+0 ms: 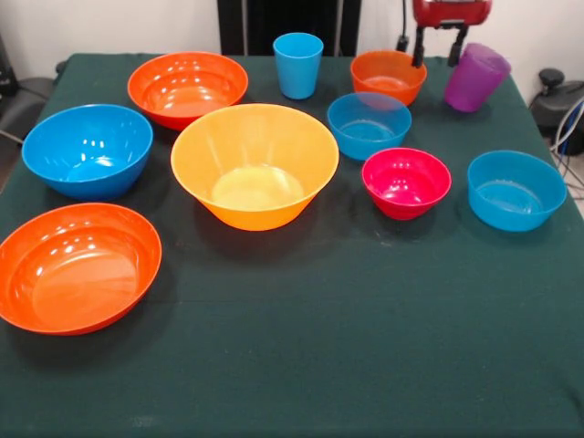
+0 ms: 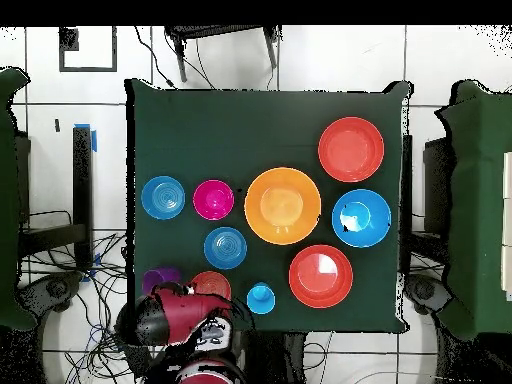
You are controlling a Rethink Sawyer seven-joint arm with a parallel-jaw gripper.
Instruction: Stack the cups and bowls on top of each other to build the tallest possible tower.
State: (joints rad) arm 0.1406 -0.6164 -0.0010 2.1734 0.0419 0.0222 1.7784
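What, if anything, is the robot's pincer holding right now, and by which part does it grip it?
The pincer holds nothing; the translucent purple cup is tilted on the table, pushed at its rim by one black finger.

Glossy red arm housing, slim black gripper

My work surface is a table under a dark green cloth. Overhead I see white floor tiles around it, loose cables on the floor beside it, a dark chair frame beyond 1 edge, and blue tape
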